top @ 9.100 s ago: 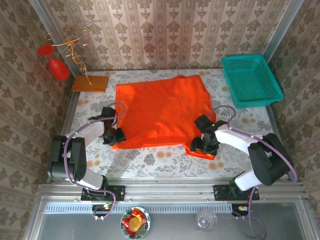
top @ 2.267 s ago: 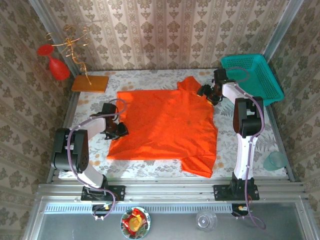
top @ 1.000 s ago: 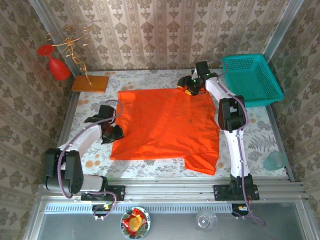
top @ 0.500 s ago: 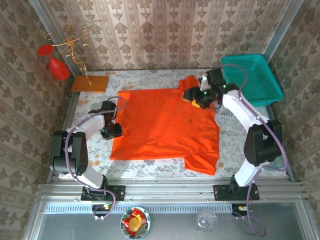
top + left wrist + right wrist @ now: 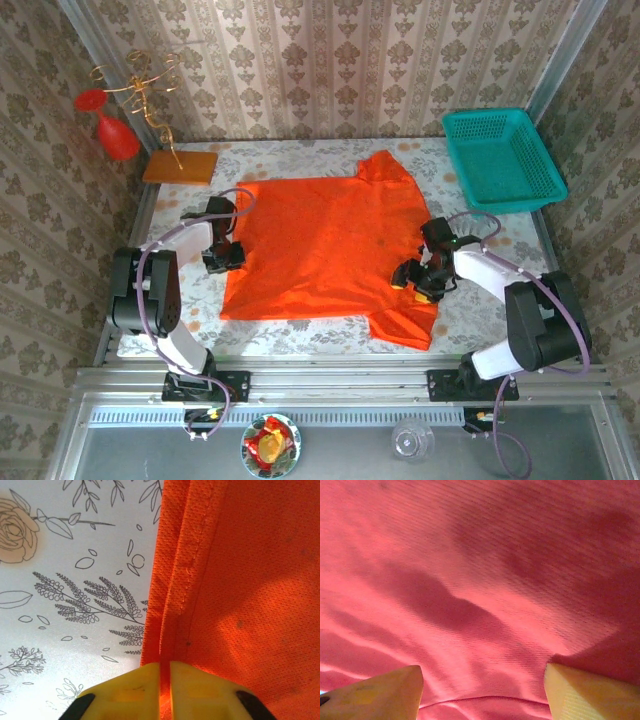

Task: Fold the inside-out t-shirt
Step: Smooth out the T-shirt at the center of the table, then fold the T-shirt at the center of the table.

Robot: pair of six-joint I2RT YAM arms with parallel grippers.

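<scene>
Along the shirt point(image 5: 330, 245), the left hand point(image 5: 165, 669) is clamping the left hem while the right hand point(image 5: 414, 284) is hovering open over the right edge.

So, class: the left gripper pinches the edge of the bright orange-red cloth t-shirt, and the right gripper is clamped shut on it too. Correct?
No. The right gripper stands open over the bright orange-red cloth t-shirt, as the right wrist view shows. The left gripper does pinch its edge.
</scene>
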